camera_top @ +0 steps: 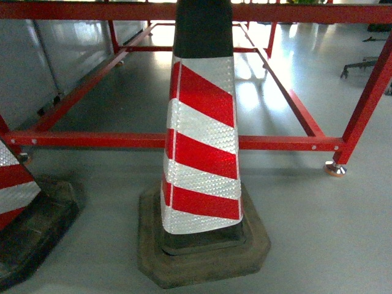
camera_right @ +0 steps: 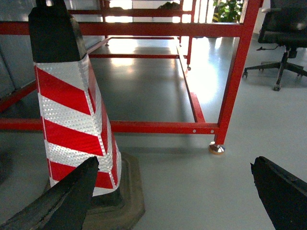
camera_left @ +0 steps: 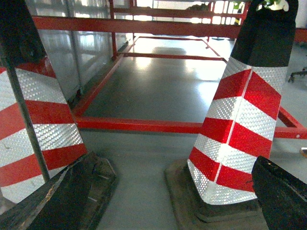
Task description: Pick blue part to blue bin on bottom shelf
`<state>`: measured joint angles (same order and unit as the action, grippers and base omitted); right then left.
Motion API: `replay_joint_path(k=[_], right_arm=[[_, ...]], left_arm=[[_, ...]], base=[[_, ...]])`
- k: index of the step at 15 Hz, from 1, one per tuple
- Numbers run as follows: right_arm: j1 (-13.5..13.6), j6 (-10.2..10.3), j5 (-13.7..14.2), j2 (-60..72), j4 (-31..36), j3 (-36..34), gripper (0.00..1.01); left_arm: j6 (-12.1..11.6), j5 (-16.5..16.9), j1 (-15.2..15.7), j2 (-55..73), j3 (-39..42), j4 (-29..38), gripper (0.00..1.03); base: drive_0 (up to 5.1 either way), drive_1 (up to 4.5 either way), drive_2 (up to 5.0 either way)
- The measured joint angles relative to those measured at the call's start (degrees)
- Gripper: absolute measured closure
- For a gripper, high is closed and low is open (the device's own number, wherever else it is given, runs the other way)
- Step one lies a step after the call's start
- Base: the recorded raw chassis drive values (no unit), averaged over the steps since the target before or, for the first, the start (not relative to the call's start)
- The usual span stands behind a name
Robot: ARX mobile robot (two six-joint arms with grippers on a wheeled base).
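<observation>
The blue part, the blue bin and the bottom shelf are out of view in all three views. My left gripper (camera_left: 163, 191) is open over bare grey floor, its black fingers (camera_left: 48, 201) at the lower corners of the left wrist view, nothing between them. My right gripper (camera_right: 175, 184) is likewise open and empty, with a dark finger (camera_right: 283, 191) at each lower corner of the right wrist view. Neither gripper shows in the head view.
A red-and-white striped traffic cone (camera_top: 202, 135) on a dark rubber base stands right in front. A second cone (camera_top: 15, 190) sits at the lower left. Behind them runs a low red steel frame (camera_top: 122, 140) with a levelling foot (camera_top: 334, 169). An office chair (camera_right: 283, 38) stands far right.
</observation>
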<state>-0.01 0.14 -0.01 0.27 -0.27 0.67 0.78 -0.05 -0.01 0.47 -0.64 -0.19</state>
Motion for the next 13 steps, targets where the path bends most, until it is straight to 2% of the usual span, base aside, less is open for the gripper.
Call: replay_joint_path(k=[13], right_arm=[[0.0,0.0,0.0,0.0,0.0,0.0,0.03]], left_arm=[[0.0,0.0,0.0,0.0,0.0,0.0,0.05]], base=[[0.0,0.00,0.0]])
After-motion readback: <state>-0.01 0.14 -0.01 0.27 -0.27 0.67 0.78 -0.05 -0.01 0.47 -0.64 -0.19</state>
